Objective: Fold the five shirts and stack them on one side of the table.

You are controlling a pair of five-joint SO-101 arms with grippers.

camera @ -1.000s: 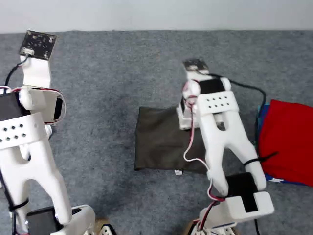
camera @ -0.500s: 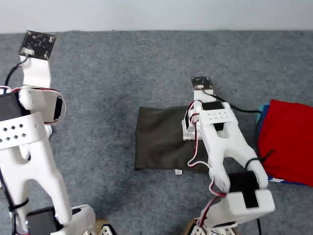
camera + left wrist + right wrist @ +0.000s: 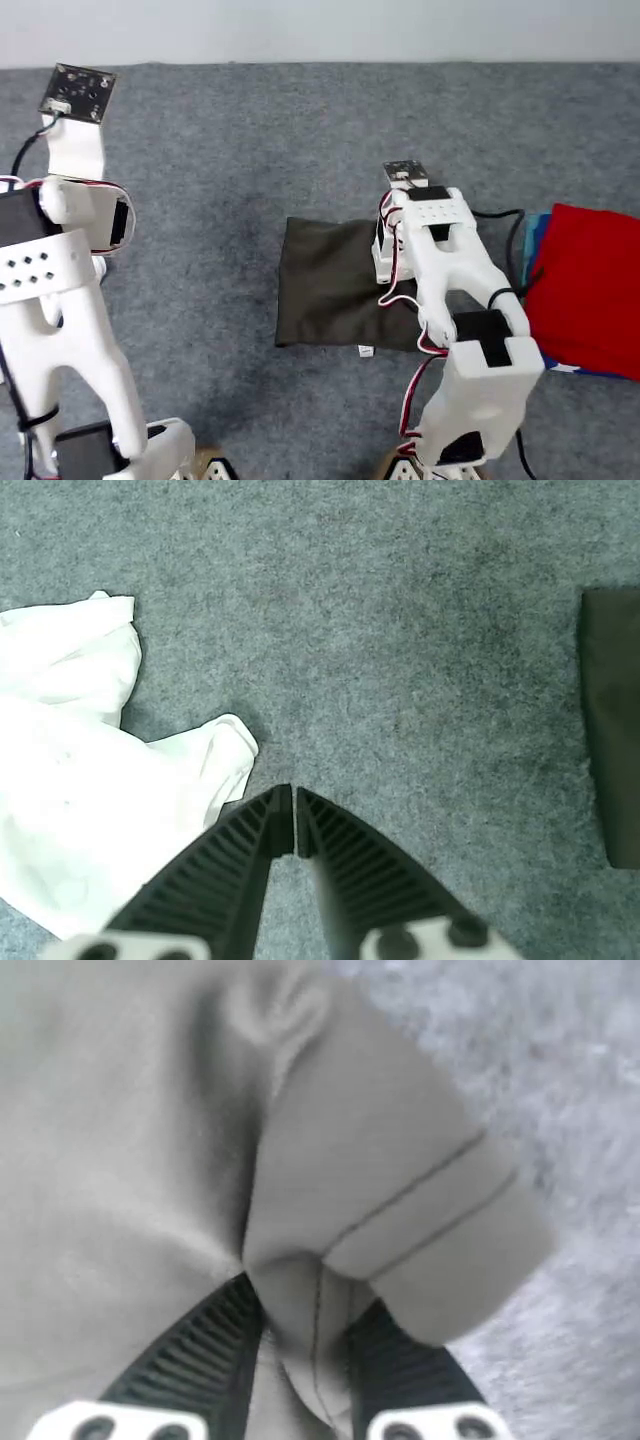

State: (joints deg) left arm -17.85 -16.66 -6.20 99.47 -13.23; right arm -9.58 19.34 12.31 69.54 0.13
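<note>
Right end effector (image 3: pixel 305 1300) pinches olive shirt (image 3: pixel 320 290); red shirt (image 3: pixel 590 290) beside.

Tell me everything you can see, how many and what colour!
Dark shirt: one, dark olive-grey, folded, middle of the table.
Red shirt: one, red, right edge, lying on the blue shirt.
Blue shirt: at least one, blue, edge peeking from under the red shirt.
White shirt: one, white, crumpled, beside the left fingers.
Table: one, grey.
Left arm: one, white, left side.
Right arm: one, white, over the dark shirt.
Left fingers: black, shut, empty.
Right fingers: black, pinching the dark shirt.
</note>
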